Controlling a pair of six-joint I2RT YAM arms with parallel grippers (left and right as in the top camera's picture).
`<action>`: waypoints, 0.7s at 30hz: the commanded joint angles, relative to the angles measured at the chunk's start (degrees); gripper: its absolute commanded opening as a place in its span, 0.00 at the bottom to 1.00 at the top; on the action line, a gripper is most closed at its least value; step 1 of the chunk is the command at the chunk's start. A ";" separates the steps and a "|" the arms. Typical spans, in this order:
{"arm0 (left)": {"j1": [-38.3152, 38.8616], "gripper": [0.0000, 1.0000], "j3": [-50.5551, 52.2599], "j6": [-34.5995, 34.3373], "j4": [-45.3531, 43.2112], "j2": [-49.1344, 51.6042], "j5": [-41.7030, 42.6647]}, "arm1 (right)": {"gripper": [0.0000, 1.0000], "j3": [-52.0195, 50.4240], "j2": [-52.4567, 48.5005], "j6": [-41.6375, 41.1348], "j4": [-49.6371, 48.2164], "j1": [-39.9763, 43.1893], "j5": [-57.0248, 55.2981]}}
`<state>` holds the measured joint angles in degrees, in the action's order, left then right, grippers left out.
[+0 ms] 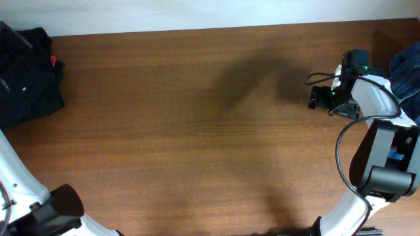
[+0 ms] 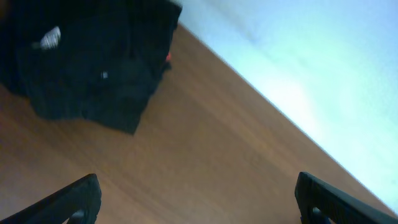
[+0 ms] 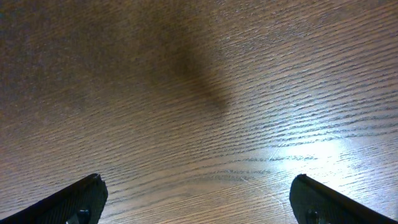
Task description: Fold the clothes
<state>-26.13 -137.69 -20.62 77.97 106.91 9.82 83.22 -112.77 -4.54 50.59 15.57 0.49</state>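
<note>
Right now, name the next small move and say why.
Probably move the left gripper over the black clothes. It is open and empty, as is the right gripper, and the black clothes sit in the far-left corner.

Clothes (image 1: pixel 29 72) lie on table's (image 1: pixel 197 144) far-left corner, perhaps cloth (image 1: pixel 408 72) far-right.

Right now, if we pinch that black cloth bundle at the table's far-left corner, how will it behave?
Probably floppy: the black cloth bundle lies in soft, uneven folds, so a pinch would likely lift one layer while the rest drapes. Pushed, it should bunch up rather than slide cleanly across the wooden table.
</note>
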 commanded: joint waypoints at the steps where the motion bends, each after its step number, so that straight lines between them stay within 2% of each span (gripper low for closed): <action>1: 0.37 0.99 0.61 0.33 1.62 1.07 0.90 | 0.99 0.79 1.07 -0.39 -0.02 0.22 0.33; 21: 0.37 0.99 0.61 0.33 2.89 1.07 0.90 | 0.99 0.79 0.85 -0.37 -0.02 0.26 0.33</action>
<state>-25.91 -137.40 -20.62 80.82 107.92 9.98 83.22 -112.77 -4.54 50.59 15.57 0.49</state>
